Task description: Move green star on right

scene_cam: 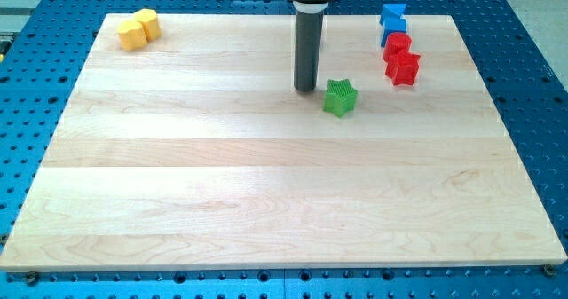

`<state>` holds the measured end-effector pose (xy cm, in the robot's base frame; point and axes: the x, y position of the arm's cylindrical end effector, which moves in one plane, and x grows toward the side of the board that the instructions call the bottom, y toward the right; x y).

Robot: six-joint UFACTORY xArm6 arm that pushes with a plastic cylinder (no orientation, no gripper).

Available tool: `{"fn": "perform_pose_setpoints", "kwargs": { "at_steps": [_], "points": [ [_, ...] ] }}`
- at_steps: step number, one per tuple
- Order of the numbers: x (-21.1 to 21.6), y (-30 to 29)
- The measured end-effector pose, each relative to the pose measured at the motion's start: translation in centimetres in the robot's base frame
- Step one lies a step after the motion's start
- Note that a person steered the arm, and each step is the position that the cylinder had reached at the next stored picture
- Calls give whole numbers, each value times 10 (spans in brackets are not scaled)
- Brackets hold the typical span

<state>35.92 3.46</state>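
Note:
The green star (339, 97) lies on the wooden board (266, 184), a little right of centre near the view's top. My tip (305, 89) stands just to the star's left, a small gap apart from it. The dark rod rises straight up from the tip to the view's top edge.
Two red blocks (400, 58) sit close together at the view's upper right, with two blue blocks (392, 19) just above them. Two yellow blocks (139, 29) sit at the upper left corner. The board rests on a blue perforated table.

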Motion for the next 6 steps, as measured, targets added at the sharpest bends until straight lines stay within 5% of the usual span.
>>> {"fn": "perform_pose_setpoints", "kwargs": {
  "at_steps": [2, 3, 4, 6],
  "points": [
    [59, -12],
    [63, 25],
    [62, -15],
    [50, 49]
  ]
}}
